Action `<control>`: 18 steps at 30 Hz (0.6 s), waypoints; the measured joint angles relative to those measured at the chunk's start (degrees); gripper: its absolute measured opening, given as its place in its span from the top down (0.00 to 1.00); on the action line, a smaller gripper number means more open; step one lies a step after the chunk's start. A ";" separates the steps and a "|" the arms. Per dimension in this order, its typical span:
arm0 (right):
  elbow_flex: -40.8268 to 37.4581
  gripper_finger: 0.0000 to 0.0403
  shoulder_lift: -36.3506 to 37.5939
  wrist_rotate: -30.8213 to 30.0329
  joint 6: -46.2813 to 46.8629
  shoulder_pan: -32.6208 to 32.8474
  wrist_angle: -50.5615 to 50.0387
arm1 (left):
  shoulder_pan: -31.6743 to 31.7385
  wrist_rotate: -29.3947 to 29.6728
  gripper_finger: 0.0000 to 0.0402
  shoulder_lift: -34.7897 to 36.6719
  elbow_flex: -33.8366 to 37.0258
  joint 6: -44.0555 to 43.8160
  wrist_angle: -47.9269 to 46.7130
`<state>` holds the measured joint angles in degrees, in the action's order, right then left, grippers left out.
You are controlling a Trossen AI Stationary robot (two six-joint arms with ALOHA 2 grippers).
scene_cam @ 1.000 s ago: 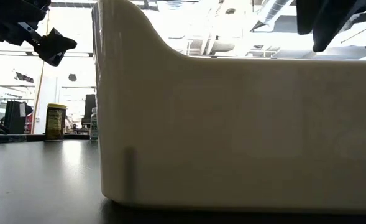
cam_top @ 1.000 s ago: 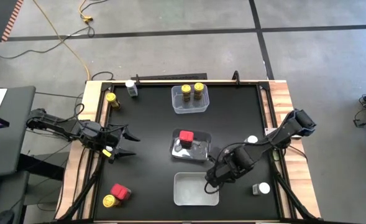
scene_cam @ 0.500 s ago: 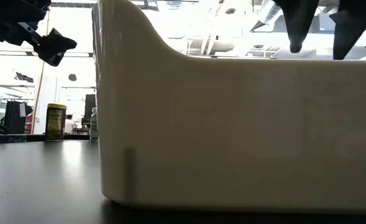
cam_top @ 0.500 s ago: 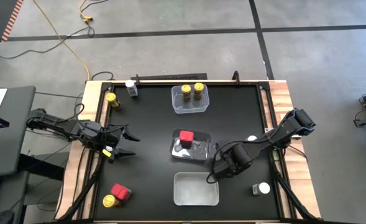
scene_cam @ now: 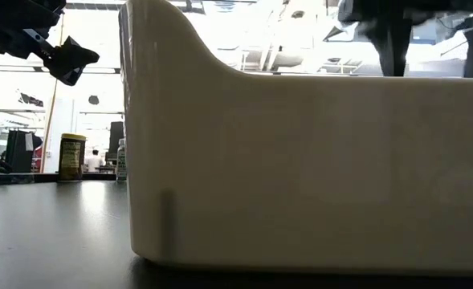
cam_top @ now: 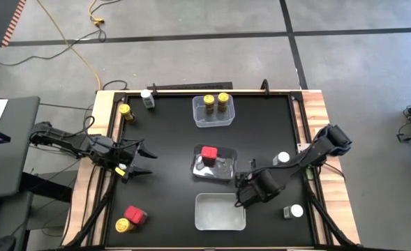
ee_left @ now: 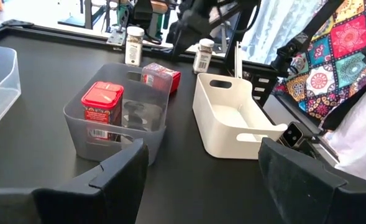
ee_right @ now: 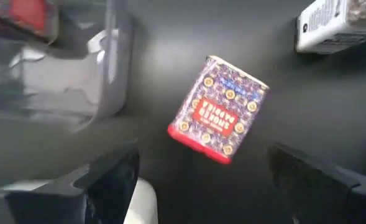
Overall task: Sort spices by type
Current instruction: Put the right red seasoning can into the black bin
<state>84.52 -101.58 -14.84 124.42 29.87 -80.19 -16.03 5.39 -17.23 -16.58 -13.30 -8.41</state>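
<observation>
From overhead I see my right gripper [cam_top: 241, 197] at about five o'clock on the black table [cam_top: 170, 139], its fingers spread apart and holding nothing, just off the upper right corner of the white rectangular plastic tub [cam_top: 220, 212]. Its wrist camera looks straight down on a red boxy tin [ee_right: 219, 109] lying flat on the black surface between the open fingers, patterned face up, untouched. Beside it is the wall of the clear grey plastic tub [ee_right: 77, 74], and a white-labelled jar [ee_right: 335, 22] lies at the edge of that view.

My left gripper [cam_top: 144, 160] hangs at nine o'clock, well apart from everything, its fingers parted and empty.

The clear grey tub sits at the table's centre with one red tin [cam_top: 208, 153] standing in it. At twelve o'clock a second clear rectangular tub [cam_top: 213, 120] holds two yellow-capped amber round jars [cam_top: 215, 102]. Another yellow-capped jar [cam_top: 126, 111] and a small white-capped round jar [cam_top: 147, 98] stand at eleven o'clock. At seven o'clock a red tin [cam_top: 135, 215] and a yellow-capped jar [cam_top: 122, 225] touch or nearly touch. White-capped jars stand at three o'clock [cam_top: 282, 159] and at four o'clock [cam_top: 294, 210].

The table-level camera is mostly blocked by the white tub's wall [scene_cam: 308, 160]; a yellow-capped jar [scene_cam: 72, 156] shows far off.
</observation>
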 joint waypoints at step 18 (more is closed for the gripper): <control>-13.28 0.09 -0.67 4.70 3.44 -5.66 13.12 | 0.00 0.00 0.27 -0.02 0.00 0.00 -1.70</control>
<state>71.24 -102.26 -10.14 127.85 24.21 -67.07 -16.03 5.39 -17.26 -16.58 -13.30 -10.11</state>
